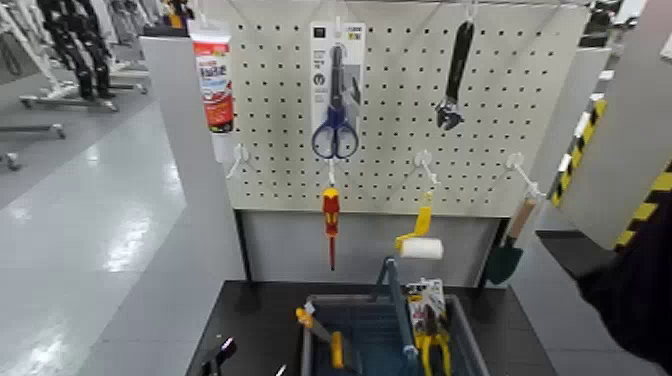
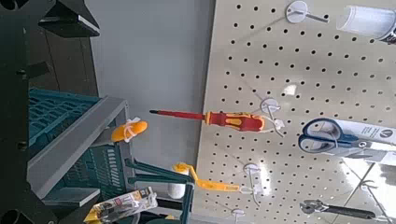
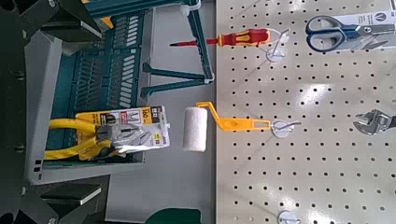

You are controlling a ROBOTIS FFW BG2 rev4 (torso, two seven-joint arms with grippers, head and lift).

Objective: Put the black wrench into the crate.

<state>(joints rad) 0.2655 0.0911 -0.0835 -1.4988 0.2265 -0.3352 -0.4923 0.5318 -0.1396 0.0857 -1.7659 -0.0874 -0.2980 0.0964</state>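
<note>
**Desk:** What have you got in front of you?

**Me:** Biggest thing is the cream perforated pegboard panel (image 1: 400, 100), upright ahead of me. Below it, on the dark tabletop (image 1: 260, 310), sits the blue-grey slatted plastic crate with its upright blue central handle (image 1: 385, 335).

**Desk:** And the wrench?

**Me:** The slim black adjustable wrench with the silvery jaw head (image 1: 455, 75) hangs on the pegboard's upper right, head down, well above the crate and apart from it. Left of it hang the blue-handled scissors on their pale card (image 1: 336, 95), and further left a white tube with a red label (image 1: 213, 85).

**Desk:** Lower row?

**Me:** A red-and-yellow screwdriver (image 1: 331, 222) hanging tip down, a small white paint roller with a yellow handle (image 1: 420, 240) just above the crate, and a green-bladed trowel (image 1: 507, 255) at the right edge. Inside the crate I see packaged yellow-handled pliers (image 1: 430, 325) on the right side of the handle and an orange-handled tool (image 1: 320, 335) on the left.

**Desk:** Grippers?

**Me:** The left gripper (image 1: 222, 352) is low beside the crate; its jaws stand open. The right gripper isn't visible in the head view.
</note>
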